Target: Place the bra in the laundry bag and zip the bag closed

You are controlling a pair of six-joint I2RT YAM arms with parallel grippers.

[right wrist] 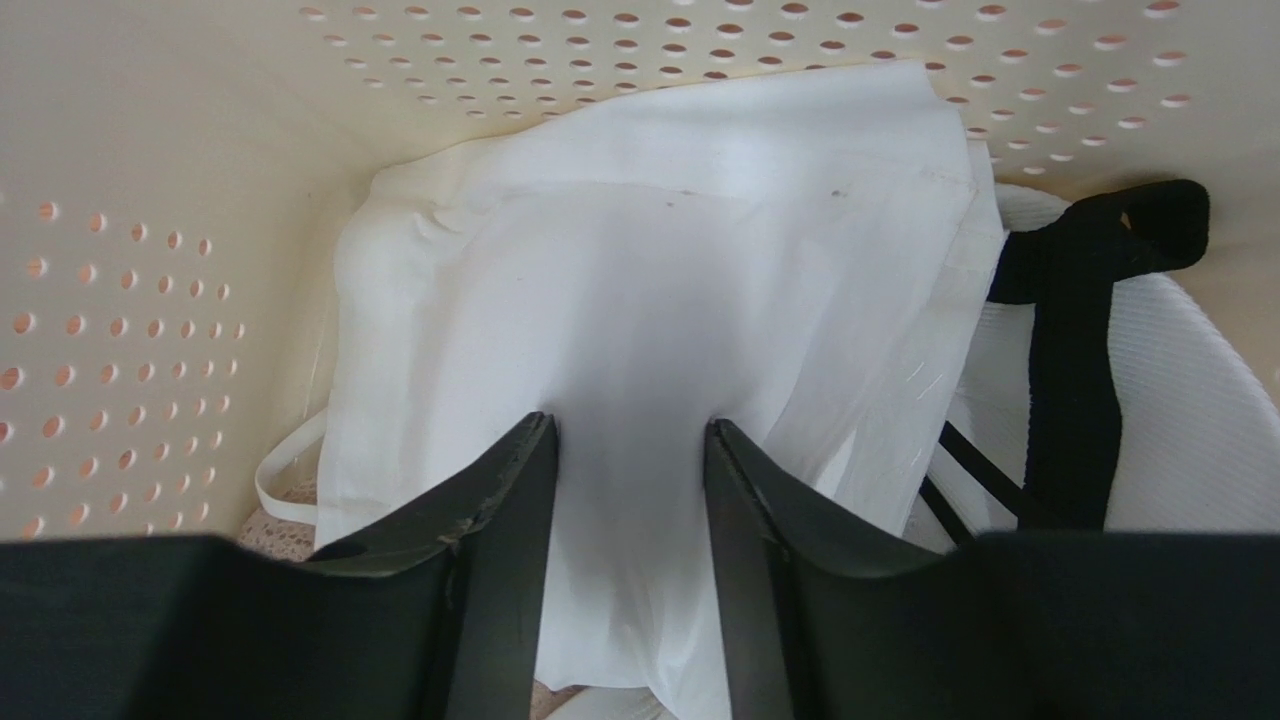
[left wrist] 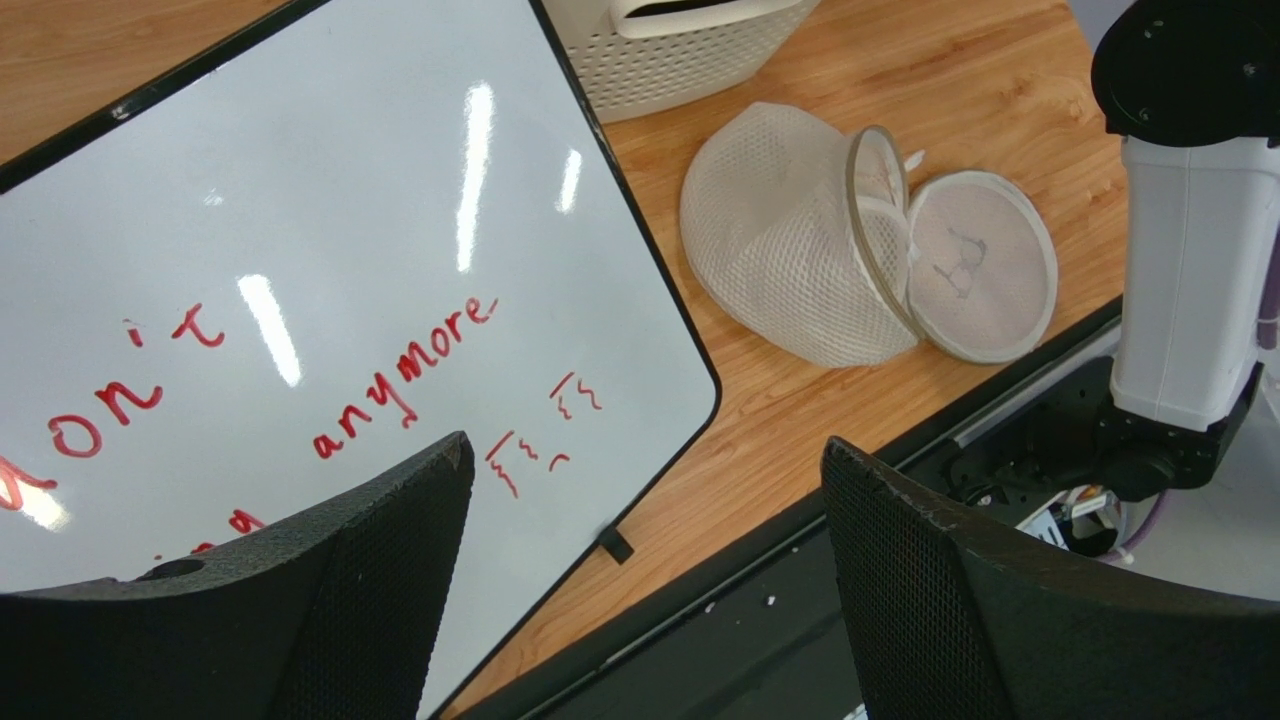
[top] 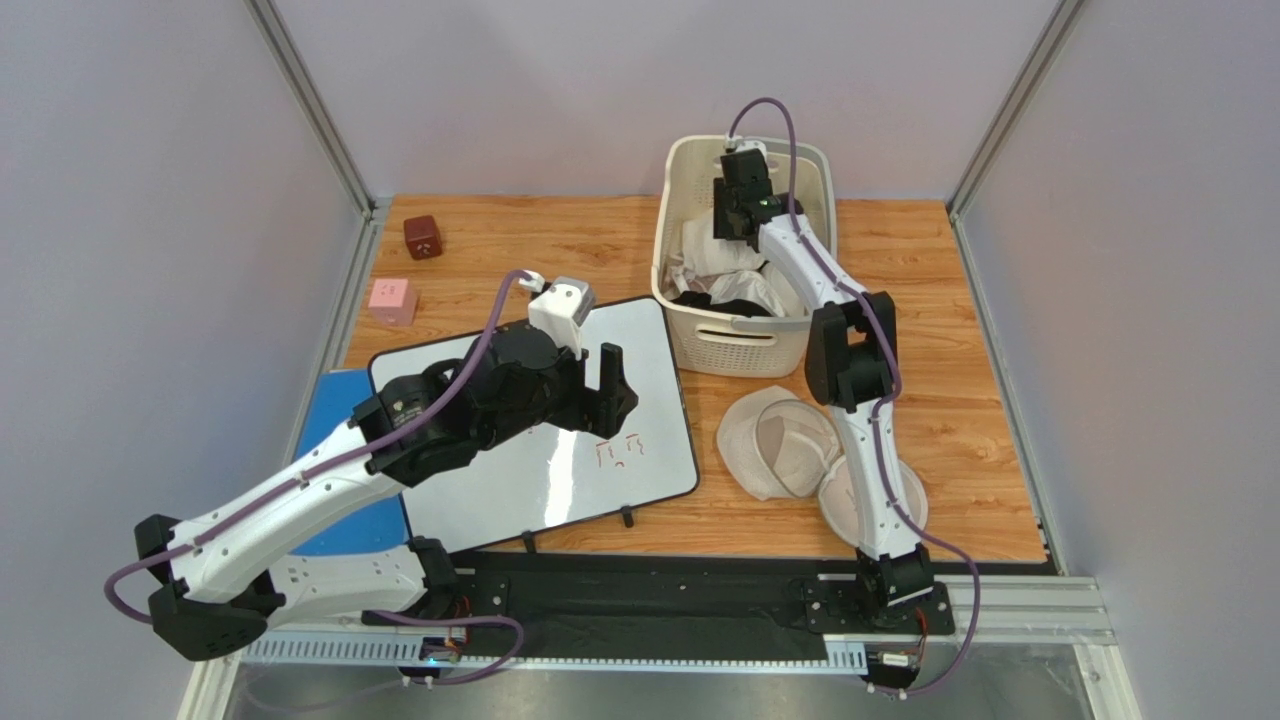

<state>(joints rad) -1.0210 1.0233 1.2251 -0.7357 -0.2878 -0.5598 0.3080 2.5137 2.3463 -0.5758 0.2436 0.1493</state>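
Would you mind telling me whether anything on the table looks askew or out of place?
Mildly, yes: the whiteboard lies crooked, not square with the table. The laundry bag lies unzipped, its halves hinged apart, one tipped on its side. Nothing looks spilled or damaged.

In the top view the right arm point(top: 879, 465) crosses the laundry bag point(top: 774, 443) and hides part of its lower half. The right gripper point(top: 741, 225) covers much of what lies in the basket point(top: 736, 353). In the right wrist view its fingers point(right wrist: 504, 555) hide the lower white cloth point(right wrist: 676, 270); whether they pinch it is unclear. The left edge of the left wrist view cuts off the whiteboard's point(left wrist: 301, 180) red writing point(left wrist: 406, 375).
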